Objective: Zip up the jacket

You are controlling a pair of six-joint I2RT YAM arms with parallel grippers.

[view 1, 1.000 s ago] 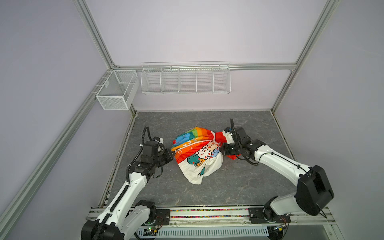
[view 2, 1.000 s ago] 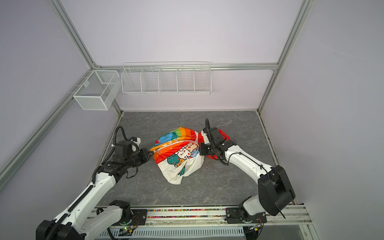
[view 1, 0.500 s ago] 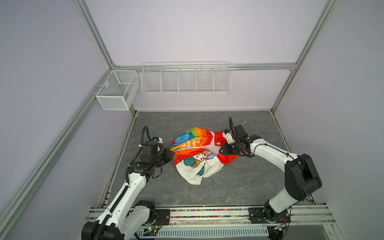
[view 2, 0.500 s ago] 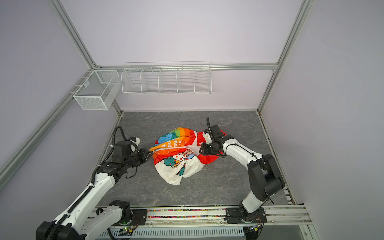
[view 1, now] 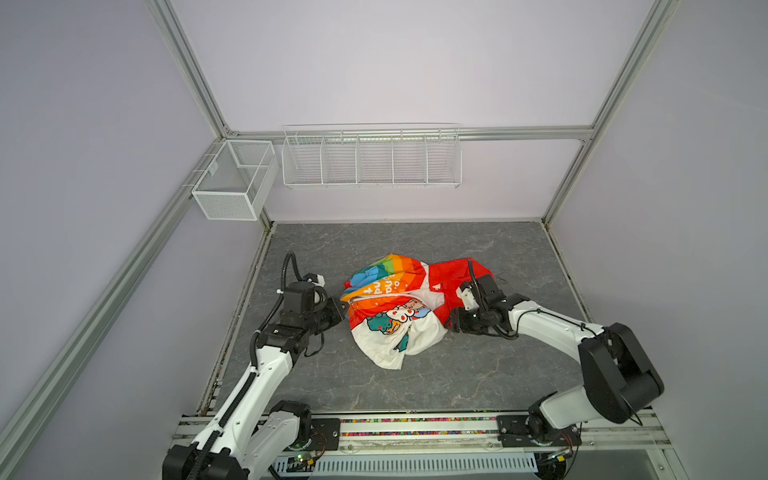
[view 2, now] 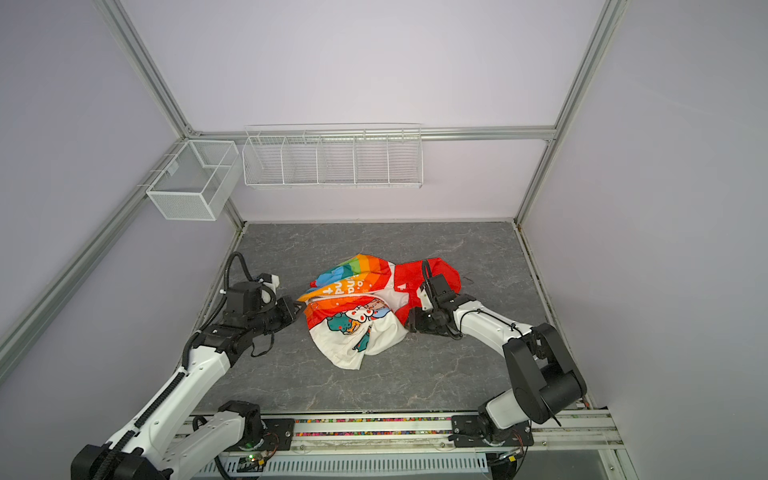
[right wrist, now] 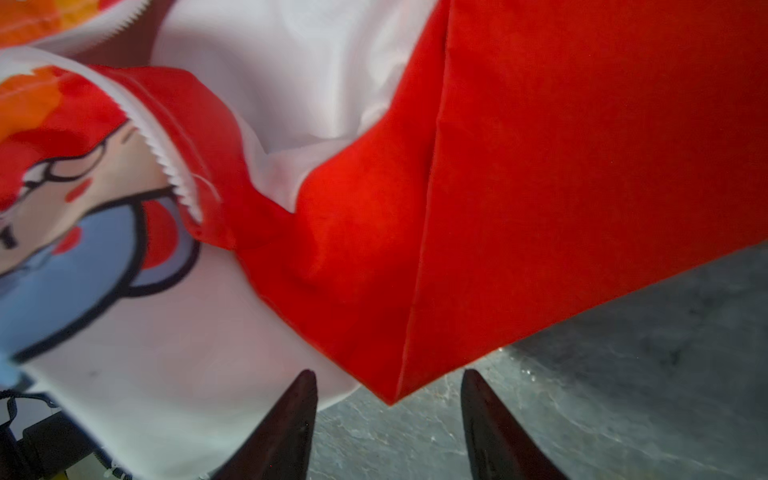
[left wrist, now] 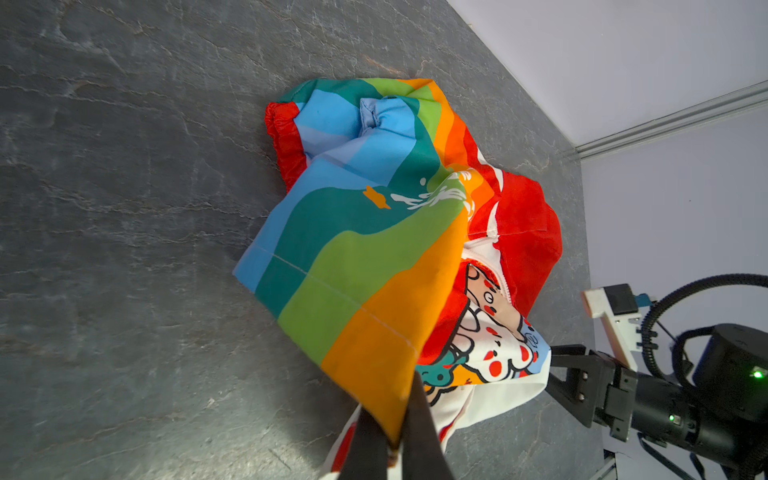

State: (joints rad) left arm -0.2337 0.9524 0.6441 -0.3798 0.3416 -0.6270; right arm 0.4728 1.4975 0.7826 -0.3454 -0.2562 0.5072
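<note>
Crumpled jacket (view 1: 386,320): left pincer (left wrist: 390,419) clamps its hem (left wrist: 365,353); right pincer (right wrist: 388,374) gapes empty beside hood (right wrist: 582,166). Best next: spread fronts flat, exposing both zipper (right wrist: 166,166) rows.

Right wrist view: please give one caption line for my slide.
Open right gripper at a corner of the red hood of the jacket, white zipper teeth apart.

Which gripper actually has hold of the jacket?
The left gripper: it is shut on the orange-striped edge of the small rainbow-and-white hooded jacket. The right gripper stands open at the red hood, clamping nothing.
</note>
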